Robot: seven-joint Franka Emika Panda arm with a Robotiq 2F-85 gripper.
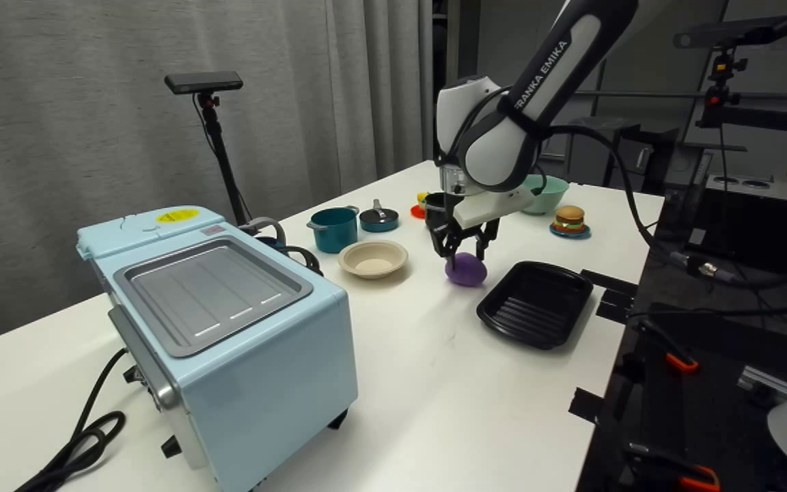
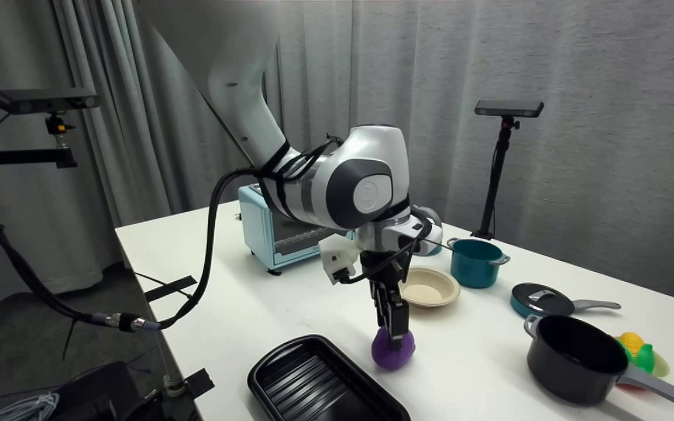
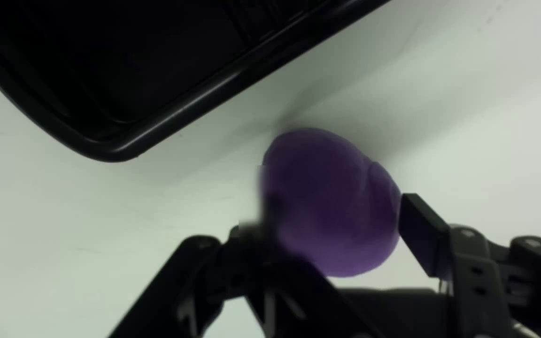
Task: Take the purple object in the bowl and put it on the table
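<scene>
The purple object (image 1: 466,270) is a rounded lump at or just above the white table (image 1: 421,389), beside the black tray. It also shows in an exterior view (image 2: 392,351) and in the wrist view (image 3: 331,202). I cannot tell whether it touches the table. My gripper (image 1: 465,257) points down with one finger on each side of it; in the wrist view the gripper (image 3: 338,209) has its right fingertip against the object and its blurred left finger overlapping it. It is opening around the object. The cream bowl (image 1: 373,262) is empty, also in an exterior view (image 2: 429,289).
The black ridged tray (image 1: 535,304) lies close beside the gripper. A teal pot (image 1: 334,229), a small lidded pan (image 1: 378,219), a black pot (image 2: 574,359), a green bowl (image 1: 545,195) and a toy burger (image 1: 569,220) stand around. A blue toaster oven (image 1: 277,389) stands on the table.
</scene>
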